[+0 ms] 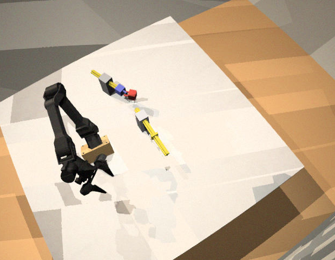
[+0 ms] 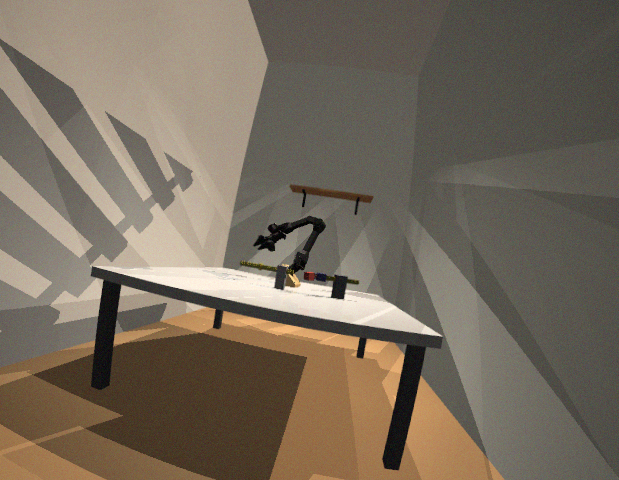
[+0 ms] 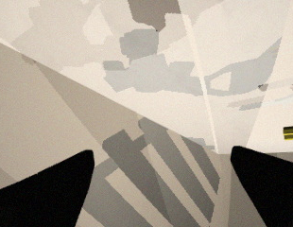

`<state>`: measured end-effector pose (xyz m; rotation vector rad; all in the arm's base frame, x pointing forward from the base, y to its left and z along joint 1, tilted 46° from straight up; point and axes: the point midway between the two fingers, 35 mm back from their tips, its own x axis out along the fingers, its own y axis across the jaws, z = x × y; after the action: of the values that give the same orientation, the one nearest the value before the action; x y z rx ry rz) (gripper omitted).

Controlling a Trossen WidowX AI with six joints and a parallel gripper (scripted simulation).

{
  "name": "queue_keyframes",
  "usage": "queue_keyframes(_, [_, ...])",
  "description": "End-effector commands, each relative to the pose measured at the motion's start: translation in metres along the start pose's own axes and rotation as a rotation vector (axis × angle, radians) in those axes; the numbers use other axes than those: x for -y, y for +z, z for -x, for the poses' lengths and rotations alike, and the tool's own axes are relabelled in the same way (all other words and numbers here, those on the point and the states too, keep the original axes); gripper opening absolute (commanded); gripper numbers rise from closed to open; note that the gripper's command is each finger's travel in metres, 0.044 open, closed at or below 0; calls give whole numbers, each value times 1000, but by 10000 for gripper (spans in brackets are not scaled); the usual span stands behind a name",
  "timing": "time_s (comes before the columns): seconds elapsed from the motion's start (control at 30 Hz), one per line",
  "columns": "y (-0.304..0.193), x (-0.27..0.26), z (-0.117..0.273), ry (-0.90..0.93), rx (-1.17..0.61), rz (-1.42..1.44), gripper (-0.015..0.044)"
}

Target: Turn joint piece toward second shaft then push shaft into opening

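Note:
The red joint piece (image 1: 132,94) (image 2: 309,275) hangs by its hinge beside the blue piece (image 1: 120,89) (image 2: 320,277) on the end of the first yellow shaft (image 1: 96,73) (image 2: 352,281), which runs through a grey block (image 1: 106,84) (image 2: 338,287). The second yellow shaft (image 1: 162,146) (image 2: 253,265) (image 3: 291,132) passes through another grey block (image 1: 142,118) (image 2: 281,277) and has a collar partway along. Its near end stands apart from the red piece, with a gap between. My gripper (image 1: 110,184) (image 2: 260,244) (image 3: 164,155) is open and empty, raised above the table and away from both shafts.
The arm's tan base block (image 1: 98,151) (image 2: 292,280) stands on the white table (image 1: 217,134) (image 2: 195,284), to the left of the second shaft in the top view. A brown wall shelf (image 2: 330,193) shows behind the arm in the exterior view.

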<state>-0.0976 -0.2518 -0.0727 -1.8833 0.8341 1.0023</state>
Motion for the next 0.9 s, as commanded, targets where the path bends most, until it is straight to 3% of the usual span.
queue_keyframes(0.0, [0, 0, 0, 1, 2, -5, 426])
queue_keyframes(0.87, [-22, 2, 9, 323, 186, -784, 440])
